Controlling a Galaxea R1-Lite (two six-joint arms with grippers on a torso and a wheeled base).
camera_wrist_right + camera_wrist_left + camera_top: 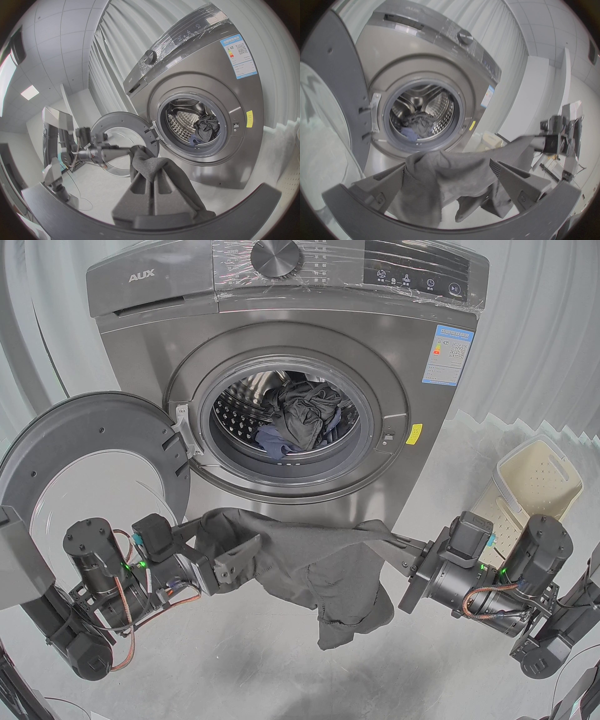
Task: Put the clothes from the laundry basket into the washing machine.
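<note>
Head view: washing machine (281,315) with door (94,452) swung wide, off to the outer side of the left claw (231,555). A dark grey garment (312,559) is strung between the left claw and the right claw (397,546), sagging below both in the middle. The drum (237,409) mouth is above and beyond the two claws, about centred between them. It already holds a wad of dark clothes (303,412) with something blue under it. The laundry basket (506,465) is just past the right claw on its outer side. The part of its interior I can see looks bare.

Left wrist view: the left claw's fingers (518,184) are spread wide. The garment lies bunched across the gap and over the fingers, heaviest against one of them. It looks draped or hooked rather than pinched. The drum mouth is straight ahead of this claw and a bit higher. The right claw is far off at the other end of the cloth.

Right wrist view: the right claw's fingers (175,200) are pressed together, with a fold of the garment clamped at the tips. The cloth runs from there across to the left claw. The drum mouth is ahead and above.

Status, my read: most of the load is in, and this piece may be the last or near it. What's left is to raise it to the mouth, push it through and let go. The left side's loose hold is the weak point, since the cloth could slide off on the lift.
</note>
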